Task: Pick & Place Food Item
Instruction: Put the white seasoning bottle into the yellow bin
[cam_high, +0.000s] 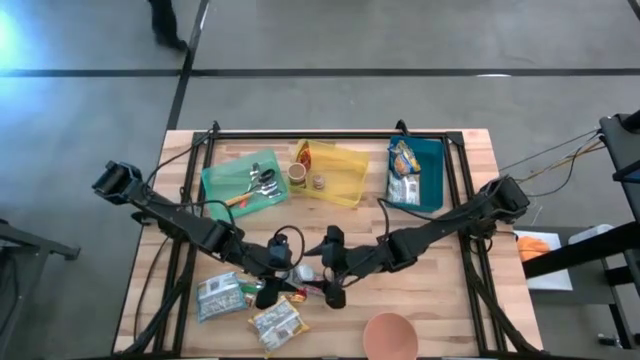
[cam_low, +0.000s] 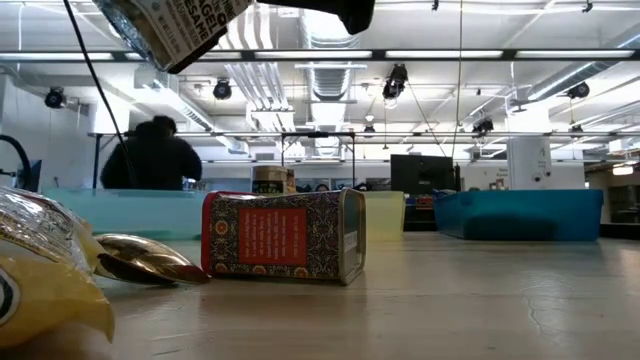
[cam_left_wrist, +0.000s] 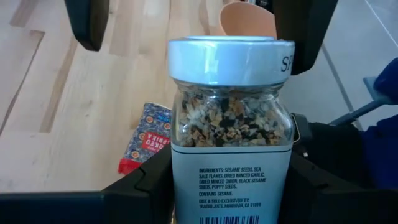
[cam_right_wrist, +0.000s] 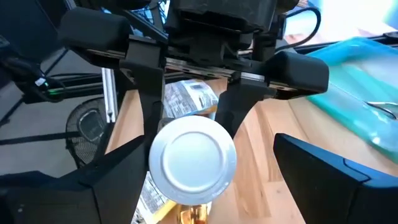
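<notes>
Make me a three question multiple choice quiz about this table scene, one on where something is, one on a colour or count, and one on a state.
1. Where is the seasoning jar?
A. in the yellow bin
B. held off the table in the left gripper
C. lying beside the bowl

2. How many bins stand along the table's far side?
A. three
B. one
C. five

3. How is the right gripper?
A. shut on the jar
B. shut on a spoon
C. open, holding nothing

Answers:
1 B, the left wrist view shows the jar clamped between that gripper's own fingers, and the low view shows it up in the air.
2 A, the high view shows a green bin, a yellow bin and a teal bin.
3 C, its fingers stand apart facing the jar's lid, not touching it.
</notes>
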